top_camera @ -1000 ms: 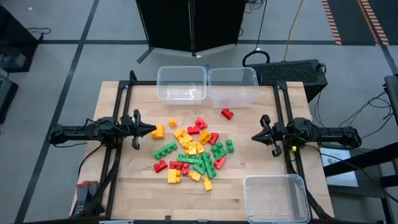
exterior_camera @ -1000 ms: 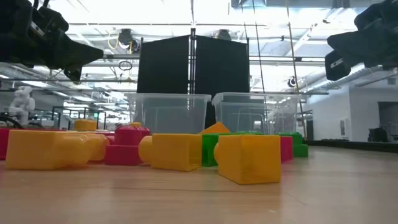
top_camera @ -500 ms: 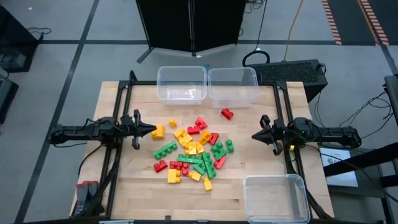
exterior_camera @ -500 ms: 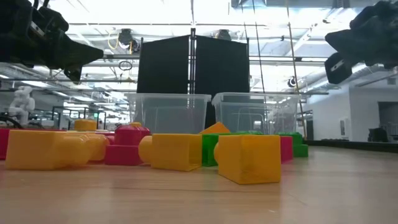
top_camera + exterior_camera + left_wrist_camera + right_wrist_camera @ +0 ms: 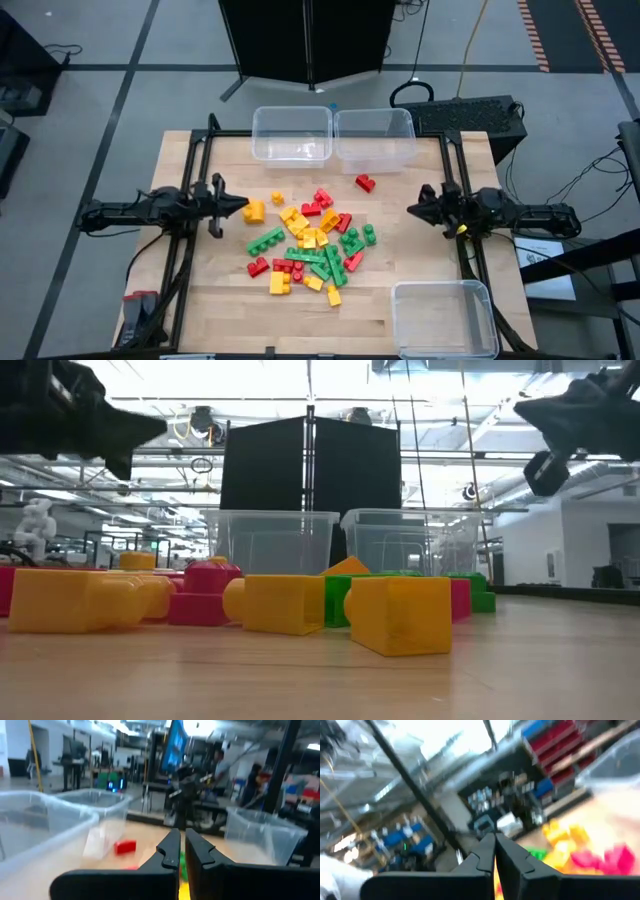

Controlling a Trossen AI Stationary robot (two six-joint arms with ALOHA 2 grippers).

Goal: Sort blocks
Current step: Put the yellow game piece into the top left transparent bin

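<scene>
We find the blocks [image 5: 308,243] lying loose in a mixed pile of red, yellow-orange and green at the middle of the wooden desk [image 5: 215,290]. One red block [image 5: 365,183] sits apart from the pile, near the two clear bins [image 5: 292,133] that stand side by side at the far edge. A third clear bin [image 5: 443,318] stands at the near right corner. We see no blocks in any bin.

The left end effector [image 5: 241,208] hangs above the desk at the left side, just beside a yellow block [image 5: 255,211] at the pile's edge; its fingers [image 5: 170,851] are pressed together and hold nothing. The right end effector [image 5: 412,209] hangs at the right side, well apart from the pile, fingers [image 5: 485,851] likewise together and empty.

In the low view both arms sit high above the desk surface, clear of the blocks.
</scene>
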